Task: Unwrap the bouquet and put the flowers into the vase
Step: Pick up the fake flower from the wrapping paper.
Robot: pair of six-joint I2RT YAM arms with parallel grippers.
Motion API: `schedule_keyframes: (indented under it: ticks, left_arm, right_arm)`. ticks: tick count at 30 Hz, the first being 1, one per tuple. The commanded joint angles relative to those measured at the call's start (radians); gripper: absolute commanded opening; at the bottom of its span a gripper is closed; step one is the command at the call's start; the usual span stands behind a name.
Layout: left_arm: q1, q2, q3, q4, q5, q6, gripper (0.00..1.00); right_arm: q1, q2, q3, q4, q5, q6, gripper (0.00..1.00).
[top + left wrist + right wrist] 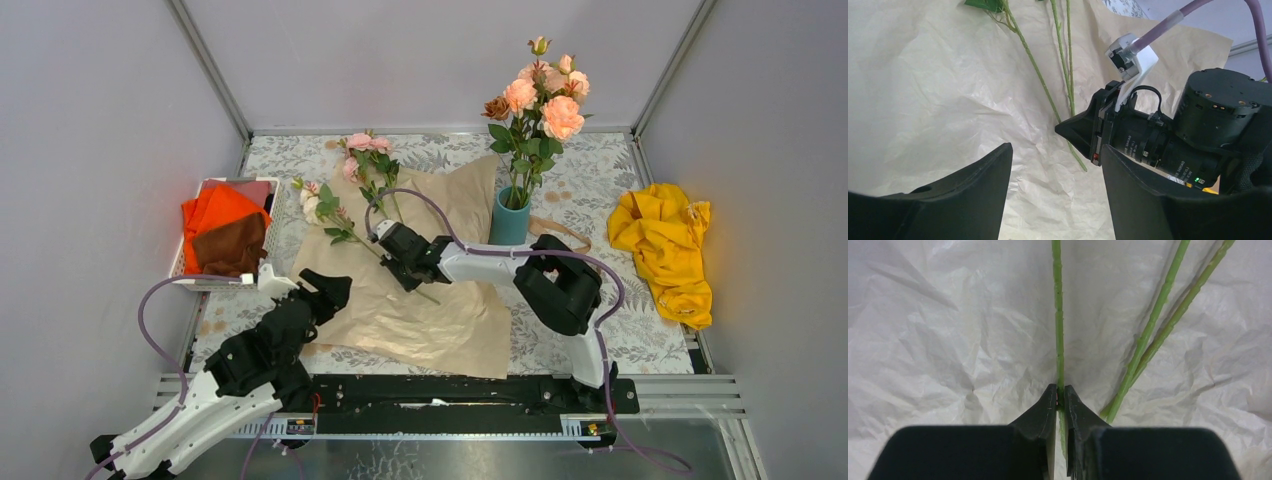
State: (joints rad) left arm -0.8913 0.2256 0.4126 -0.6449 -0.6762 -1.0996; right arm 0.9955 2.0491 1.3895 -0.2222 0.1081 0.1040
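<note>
A: Where are the flowers rn?
B: Split. Most of the flowers (545, 95) stand upright in the vase (509, 222), upper right of centre in the top view. A few loose roses (360, 142) lie flat on the paper (440, 320), heads twd upper left, stems running down twd frame centre.
A: So the unwrap's done?
B: Looks it. The paper is spread open on the table (640, 330) and the ribbon (565, 232) lies just right of the vase. What's left is moving the loose ones over, imo.
A: Right jaws?
B: Closed on one stem (1058, 315), dead centre of the right wrist view. The pinch is on bare stem w/ no leaves, prob so the grip is clean and the head end is clear. Two other stems (1153, 330) sit just beside it on the right, outside the pinch, so it reads as one at a time.
A: Left jaws?
B: Open wide, nothing btwn them, hanging over the lower-left part of the paper. Prob parked clear of the right arm (480, 262), maybe ready to pin the paper. Can't tell which.
A: Anything else?
B: Orange cloth (215, 208) in a basket (190, 272) at far left, yellow cloth (665, 245) at far right. Both are well apart from the work.
</note>
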Motion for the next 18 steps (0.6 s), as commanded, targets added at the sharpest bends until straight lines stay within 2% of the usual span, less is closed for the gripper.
schedule_keyframes:
  ticks: [1,11,18]
  left_arm:
    - [-0.005,0.008,-0.011,0.052,0.006,0.005,0.73]
    - [-0.006,0.036,-0.033,0.127,0.032,-0.004,0.78]
    - [-0.006,0.132,-0.032,0.251,0.058,0.029,0.79]
  right_arm:
    - [-0.006,-0.115,-0.039,0.037,-0.052,0.032,0.00]
    - [-0.005,-0.284,-0.126,0.099,-0.198,0.099,0.00]
    - [-0.005,-0.383,-0.202,0.167,-0.288,0.161,0.00]
